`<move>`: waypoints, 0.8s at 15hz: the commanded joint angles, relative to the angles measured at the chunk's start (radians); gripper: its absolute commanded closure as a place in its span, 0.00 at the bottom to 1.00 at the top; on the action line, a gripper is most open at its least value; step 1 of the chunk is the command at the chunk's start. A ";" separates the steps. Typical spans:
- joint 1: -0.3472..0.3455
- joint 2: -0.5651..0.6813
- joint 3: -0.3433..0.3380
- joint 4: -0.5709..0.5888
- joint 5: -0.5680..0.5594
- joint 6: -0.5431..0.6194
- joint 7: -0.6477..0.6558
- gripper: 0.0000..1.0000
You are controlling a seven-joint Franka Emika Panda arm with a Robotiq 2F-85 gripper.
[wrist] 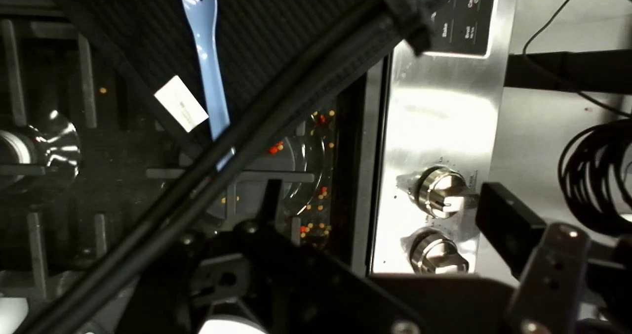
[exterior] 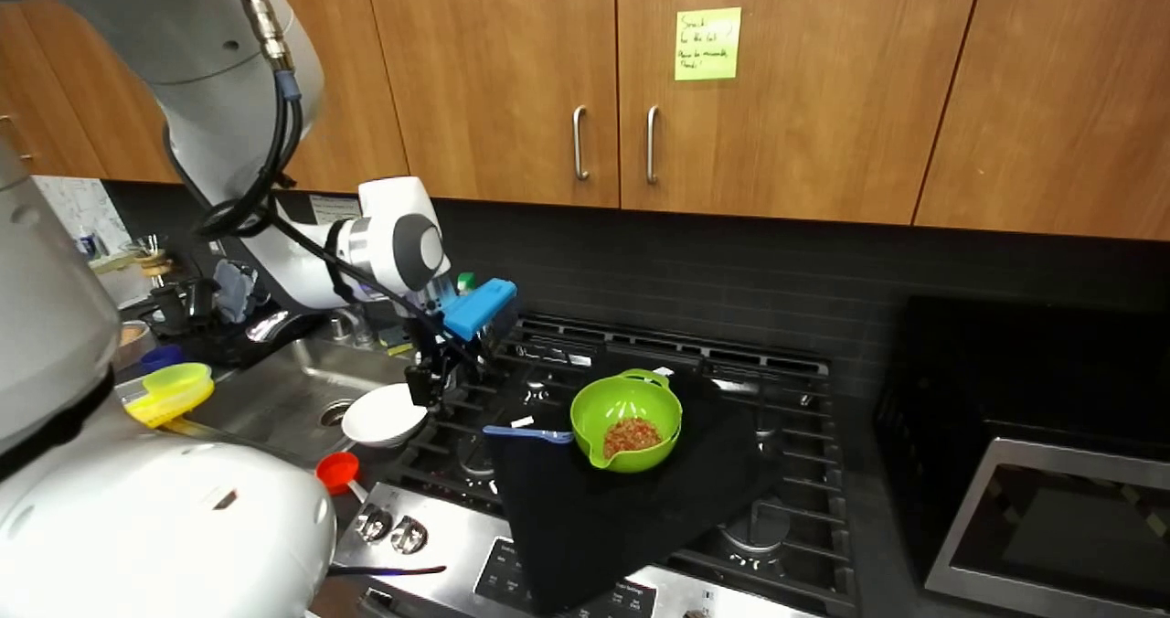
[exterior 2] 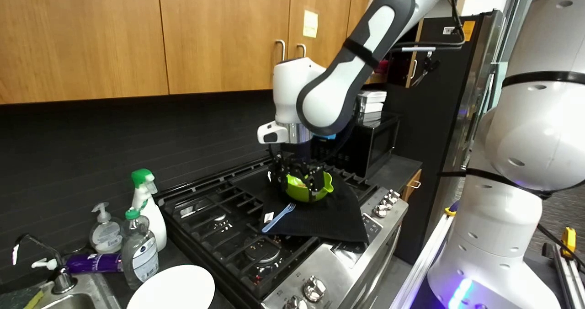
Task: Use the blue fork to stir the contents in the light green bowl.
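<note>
Blue fork (wrist: 210,72) lies beside green bowl (exterior: 631,397) of brown crumbs (exterior: 631,437); grasping and stirring both seem undone. Jaws spread apart, empty.

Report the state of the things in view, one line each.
Black two-finger gripper: open, holding nothing.
Round light green plastic bowl: upright, holding reddish-brown lumpy contents.
Blue plastic fork: lying on the black fabric cloth, ungrasped.
Paired brown wooden silver-handled cabinet doors: shut.
White spray bottle with green head: upright.
Clear green-capped bottle: upright.
Purple bottle: lying on its side.
</note>
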 commanded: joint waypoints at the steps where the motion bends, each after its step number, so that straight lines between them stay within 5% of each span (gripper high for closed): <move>1: 0.000 -0.094 0.005 0.060 0.004 -0.181 -0.088 0.00; 7: 0.037 -0.159 0.011 0.095 0.014 -0.200 -0.191 0.00; 12: 0.056 -0.050 0.013 0.132 0.024 -0.117 -0.255 0.00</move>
